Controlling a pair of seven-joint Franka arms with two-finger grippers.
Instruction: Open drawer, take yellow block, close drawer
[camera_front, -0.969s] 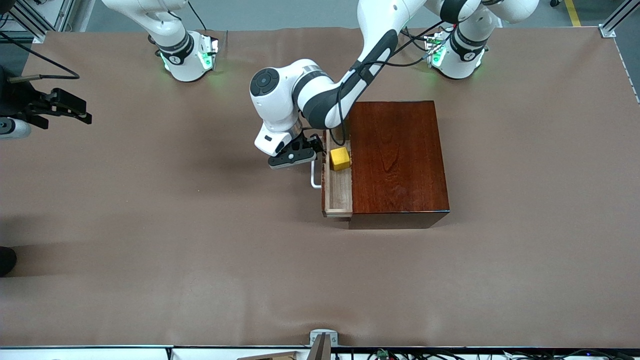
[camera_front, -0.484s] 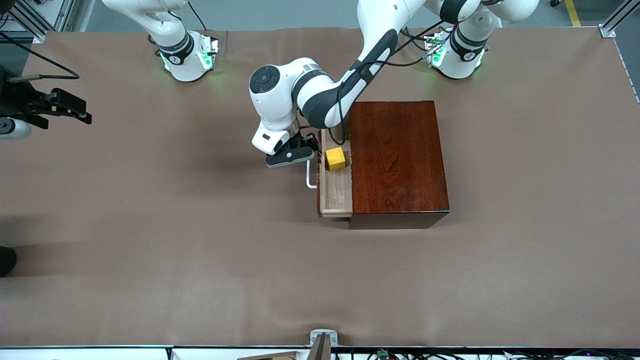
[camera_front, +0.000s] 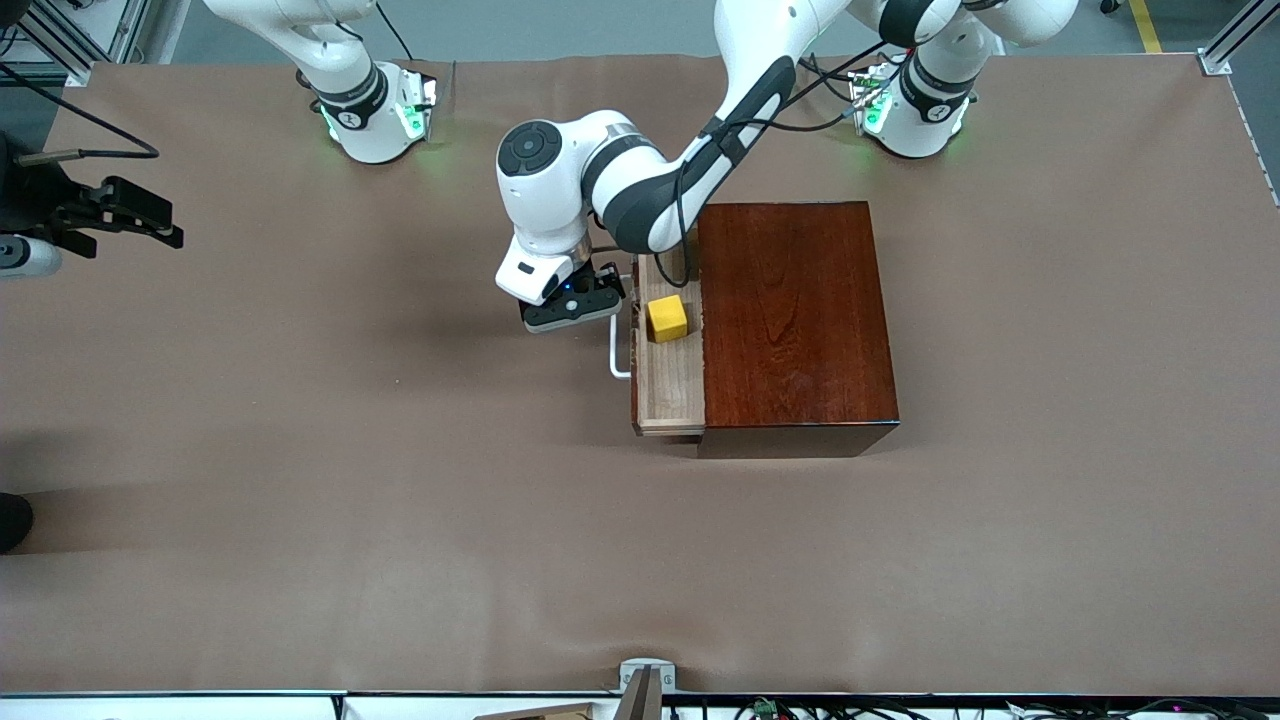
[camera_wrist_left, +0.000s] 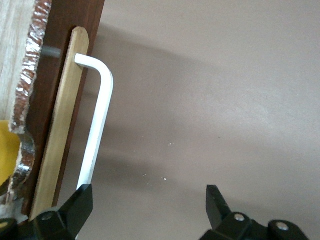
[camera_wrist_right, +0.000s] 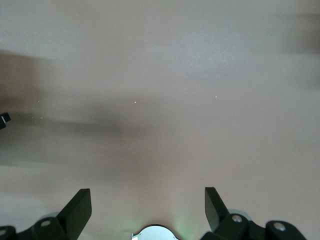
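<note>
On my feed the brown-covered table (camera_front: 300, 450) carries a glossy mahogany-coloured rectangular box (camera_front: 795, 315), and its pale light-wood drawer (camera_front: 668, 385) with the white U-shaped bar handle (camera_front: 616, 352) stands pulled partway out of that box toward the right arm's end. The small plain yellow block (camera_front: 667, 318) sits in the drawer tray, near the box's edge. I see the left gripper (camera_front: 568, 308) spread open just beside the handle, one finger (camera_wrist_left: 80, 205) touching or nearly touching the bar, while the right gripper (camera_wrist_right: 148, 207) waits open over bare table, well apart from the box.
</note>
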